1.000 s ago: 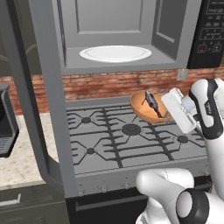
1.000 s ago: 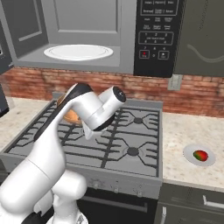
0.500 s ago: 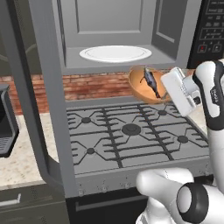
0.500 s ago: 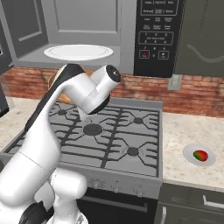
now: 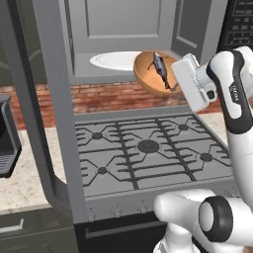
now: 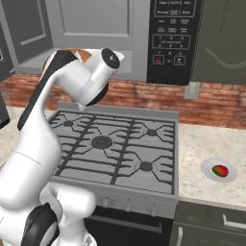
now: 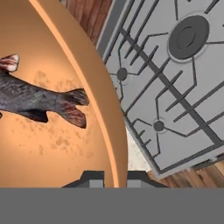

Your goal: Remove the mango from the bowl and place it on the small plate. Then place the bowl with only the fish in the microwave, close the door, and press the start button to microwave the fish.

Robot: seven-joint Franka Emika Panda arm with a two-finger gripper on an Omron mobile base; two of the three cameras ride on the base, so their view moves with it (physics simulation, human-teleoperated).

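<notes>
My gripper is shut on the right rim of the orange-brown bowl, held tilted in the air in front of the open microwave, level with its floor. The dark fish lies inside the bowl. In the hand view the bowl's rim runs between my fingertips, my gripper is clamped on it, and the fish rests against the inner wall. The door stands swung open at the left. The mango sits on the small plate on the right counter.
The white turntable plate lies on the microwave floor behind the bowl. The gas stove with its black grates is below. The black control panel is right of the cavity. My arm hides most of the bowl in the right base view.
The arm has lifted the bowl with the fish from just above the stove's back up to the height of the microwave opening. The gripper stayed shut on the rim.
</notes>
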